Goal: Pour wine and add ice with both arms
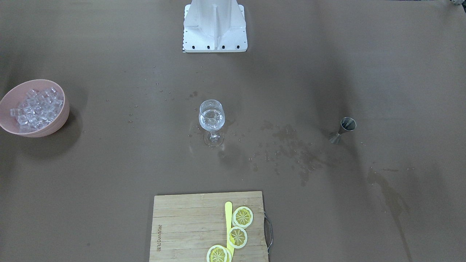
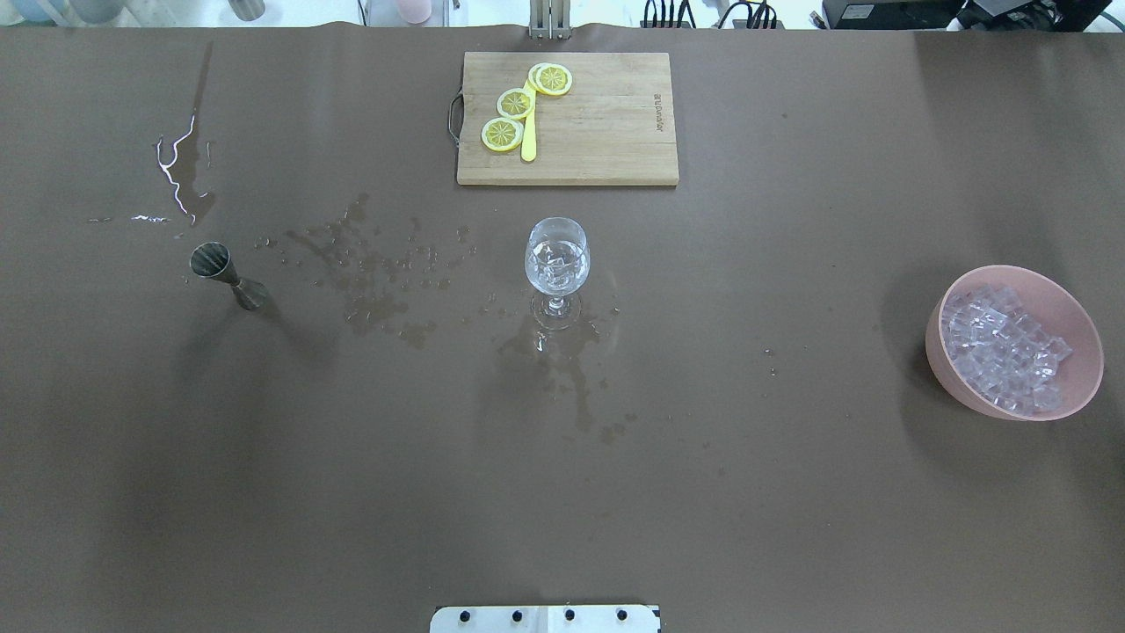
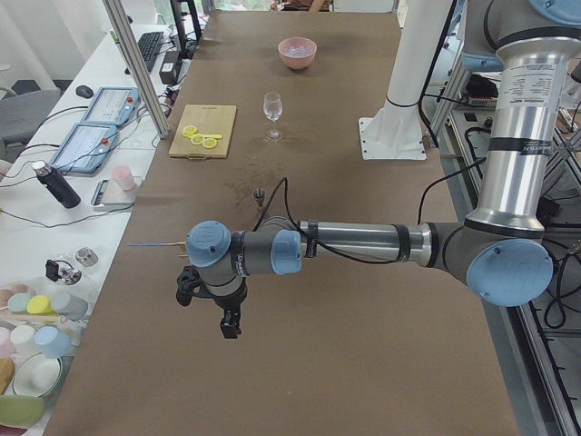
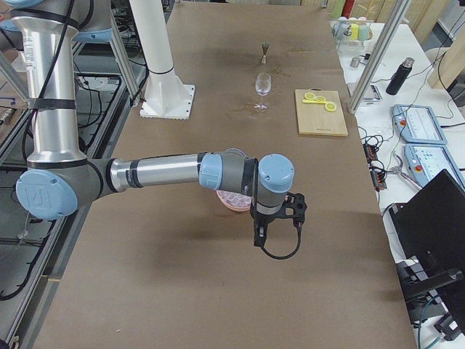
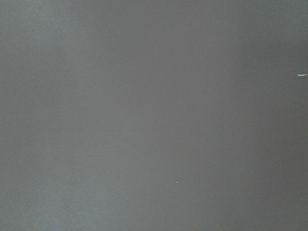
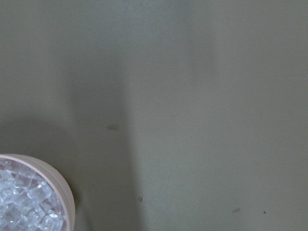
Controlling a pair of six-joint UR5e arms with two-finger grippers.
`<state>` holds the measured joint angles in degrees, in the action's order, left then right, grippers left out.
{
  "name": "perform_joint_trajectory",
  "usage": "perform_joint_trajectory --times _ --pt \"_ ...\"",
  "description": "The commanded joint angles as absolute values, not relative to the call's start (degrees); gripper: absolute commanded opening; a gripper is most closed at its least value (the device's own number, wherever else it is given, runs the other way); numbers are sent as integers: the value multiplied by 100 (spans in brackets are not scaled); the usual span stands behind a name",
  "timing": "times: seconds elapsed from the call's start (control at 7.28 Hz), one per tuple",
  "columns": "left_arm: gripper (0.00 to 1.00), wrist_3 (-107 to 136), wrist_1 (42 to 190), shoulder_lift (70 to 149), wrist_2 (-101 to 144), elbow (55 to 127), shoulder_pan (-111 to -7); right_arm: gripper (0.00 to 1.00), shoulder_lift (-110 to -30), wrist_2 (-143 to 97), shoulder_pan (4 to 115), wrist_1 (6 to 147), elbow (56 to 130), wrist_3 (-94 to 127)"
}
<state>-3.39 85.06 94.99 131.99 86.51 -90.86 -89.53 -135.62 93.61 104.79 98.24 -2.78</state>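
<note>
A stemmed wine glass (image 1: 211,122) (image 2: 556,264) stands upright mid-table and holds clear wine (image 1: 211,120) with some glassy pieces in it. A small metal jigger (image 1: 343,130) (image 2: 224,274) stands on my left side. The ice (image 1: 36,107) (image 2: 1006,347) fills a pink bowl (image 1: 62,117) (image 2: 942,356) on my right. My left gripper (image 3: 228,325) shows only in the exterior left view, over bare table near that end. My right gripper (image 4: 259,236) shows only in the exterior right view, just past the bowl (image 4: 227,203). I cannot tell whether either is open or shut.
A wooden cutting board (image 1: 182,225) (image 2: 606,123) with lemon slices (image 1: 242,217) and a yellow knife (image 1: 228,218) lies at the far edge. Wet spill marks (image 2: 369,272) spread between jigger and glass. The white base block (image 1: 214,25) stands at the robot's side.
</note>
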Motion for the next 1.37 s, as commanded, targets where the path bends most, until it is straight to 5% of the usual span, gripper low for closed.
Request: perform_joint_trajectory --times 0.0,1.24 --pt "98 -334 8490 9518 13192 8675 -9088 100 -8956 -13526 9360 10485 9817 -281" --pt "98 -334 8464 9598 13192 8657 -9079 100 -8930 -13438 9369 10485 9835 -281"
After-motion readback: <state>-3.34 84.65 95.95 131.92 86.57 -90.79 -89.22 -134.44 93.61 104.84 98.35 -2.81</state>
